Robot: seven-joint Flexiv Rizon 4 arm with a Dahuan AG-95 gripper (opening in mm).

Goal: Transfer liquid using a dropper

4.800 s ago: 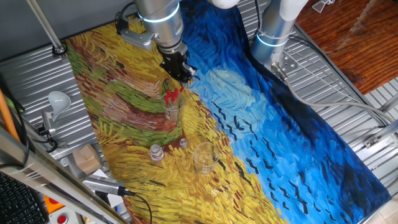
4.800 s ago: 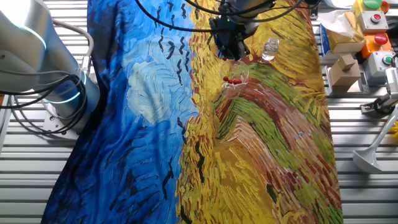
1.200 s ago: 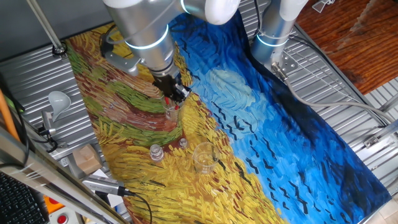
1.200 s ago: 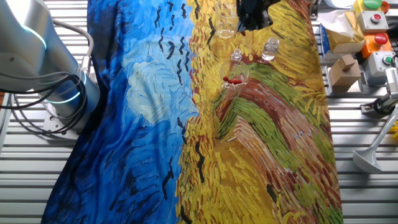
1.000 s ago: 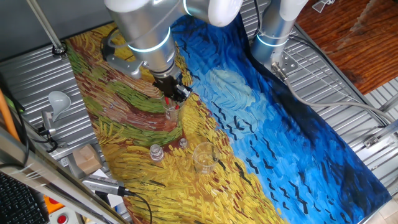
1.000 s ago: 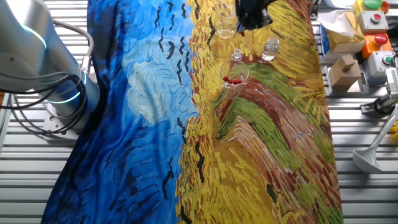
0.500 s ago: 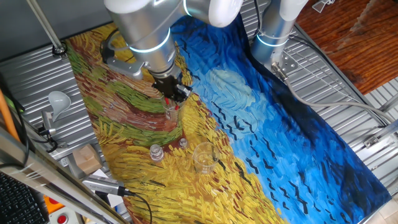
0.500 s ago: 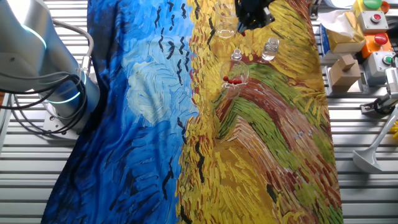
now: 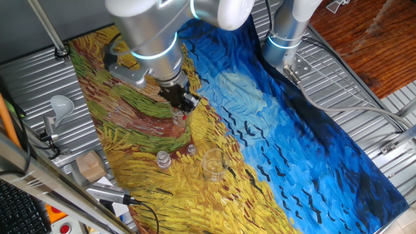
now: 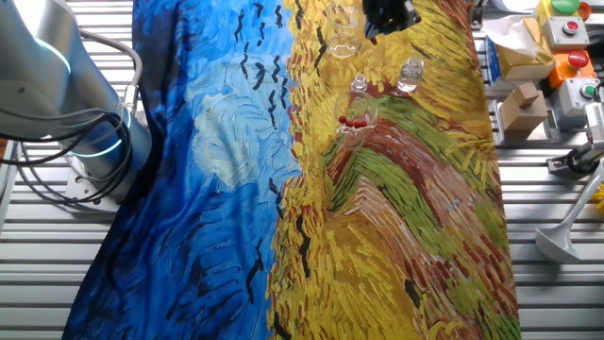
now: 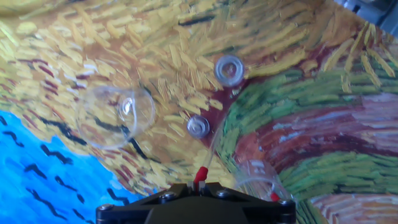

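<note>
My gripper [image 11: 199, 184] is shut on the red bulb of a dropper [image 11: 200, 174]. Its clear stem [image 11: 213, 142] points down toward the cloth beside a small clear vial [image 11: 199, 126]. In one fixed view the gripper [image 9: 184, 103] hangs just above a clear beaker [image 9: 180, 119] that holds other red-bulbed droppers. The same beaker [image 10: 357, 121] shows red bulbs in the other fixed view, where the gripper [image 10: 385, 19] is at the top edge. A wide empty-looking beaker [image 11: 115, 115] stands to the left in the hand view.
A second small vial [image 11: 229, 70] stands further off. The painted cloth [image 9: 273, 149] covers the table. A grey robot base [image 9: 286, 32] stands at the back. Boxes [image 10: 521, 104] and buttons [image 10: 576, 57] lie off the cloth's edge.
Earlier the gripper was already shut and raised above the beaker of droppers. It has since risen only slightly, and it has moved clearly to the side.
</note>
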